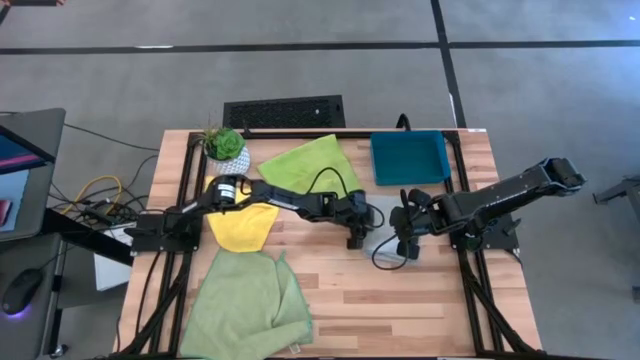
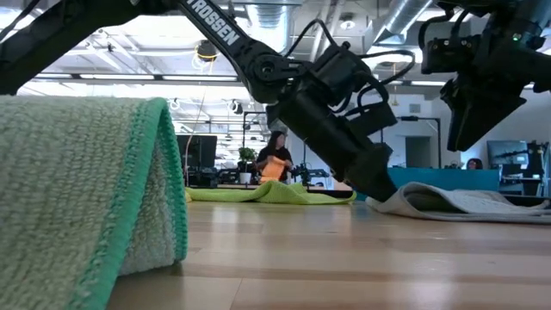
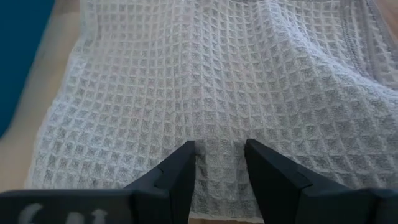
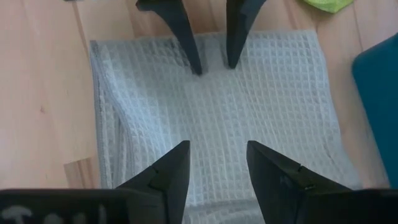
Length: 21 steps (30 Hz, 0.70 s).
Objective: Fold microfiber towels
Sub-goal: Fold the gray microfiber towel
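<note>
Counter (image 1: 400, 310): wooden slats; the widest bare stretch runs along the near edge, from the middle toward the right corner.
Pale green towel (image 1: 245, 305): the largest cloth, rumpled at the near left corner, its hem lying at the near edge.
Lime green towel (image 1: 310, 163): spread near the far edge, left of the teal tray.
Teal tray (image 1: 410, 157): rigid, at the far edge right of centre, just beyond the right arm.
Yellow towel (image 1: 242, 225): left of centre, partly under the left arm, between the lime and pale green cloths.
Grey towel (image 4: 217, 118): waffle weave, lying flat right of centre; one side edge is doubled into a ridge, bare wood shows beside it.
Left gripper (image 3: 221, 162): reaches from the left side to the grey towel's edge; its fingers stand apart, tips down on the weave, nothing pinched between them.
Right gripper (image 4: 217, 165): above the opposite side of the grey towel, facing the left one; fingers apart, holding nothing.
Potted plant (image 1: 226, 146): at the far edge, left of the lime cloth.
</note>
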Available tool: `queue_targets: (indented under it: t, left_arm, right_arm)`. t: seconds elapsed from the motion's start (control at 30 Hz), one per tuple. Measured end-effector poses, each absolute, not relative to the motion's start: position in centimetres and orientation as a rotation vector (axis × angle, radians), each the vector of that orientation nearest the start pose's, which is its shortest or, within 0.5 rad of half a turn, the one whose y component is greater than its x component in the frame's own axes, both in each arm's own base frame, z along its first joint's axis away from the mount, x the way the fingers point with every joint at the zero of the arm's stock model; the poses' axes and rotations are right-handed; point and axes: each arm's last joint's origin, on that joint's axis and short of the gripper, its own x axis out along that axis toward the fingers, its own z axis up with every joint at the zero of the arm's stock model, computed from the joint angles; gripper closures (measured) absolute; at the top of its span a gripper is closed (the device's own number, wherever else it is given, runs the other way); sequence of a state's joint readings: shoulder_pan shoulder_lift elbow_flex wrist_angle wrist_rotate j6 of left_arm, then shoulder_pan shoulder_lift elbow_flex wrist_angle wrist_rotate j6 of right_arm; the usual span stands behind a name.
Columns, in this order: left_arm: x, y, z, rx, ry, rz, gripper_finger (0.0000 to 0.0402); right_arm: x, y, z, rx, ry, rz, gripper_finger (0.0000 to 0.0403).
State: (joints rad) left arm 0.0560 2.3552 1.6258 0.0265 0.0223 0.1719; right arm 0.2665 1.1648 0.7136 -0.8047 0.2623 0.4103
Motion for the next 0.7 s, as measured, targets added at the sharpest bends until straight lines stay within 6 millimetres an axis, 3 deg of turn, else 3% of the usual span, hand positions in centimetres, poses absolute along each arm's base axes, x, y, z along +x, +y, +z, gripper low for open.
queue_targets:
  t: [0.13, 0.27, 0.47, 0.7]
  left_arm:
    - [49.9, 2.7, 13.1, 0.058, 0.680, 0.001, 0.0264]
    - [49.6, 2.1, 15.0, 0.155, 0.678, -0.038, 0.0264]
    - [48.8, 1.4, 14.2, 0.359, 0.796, -0.124, 0.0264]
    - [48.3, 1.1, 13.8, 0.479, 0.850, -0.194, 0.0264]
  right_arm:
    - [18.7, 4.3, 20.2, 0.031, 1.181, -0.242, 0.0221]
    - [18.7, 4.3, 20.2, 0.031, 1.181, -0.242, 0.0221]
    - [18.7, 4.4, 20.2, 0.029, 1.183, -0.241, 0.0221]
    - [18.7, 4.4, 20.2, 0.029, 1.183, -0.241, 0.0221]
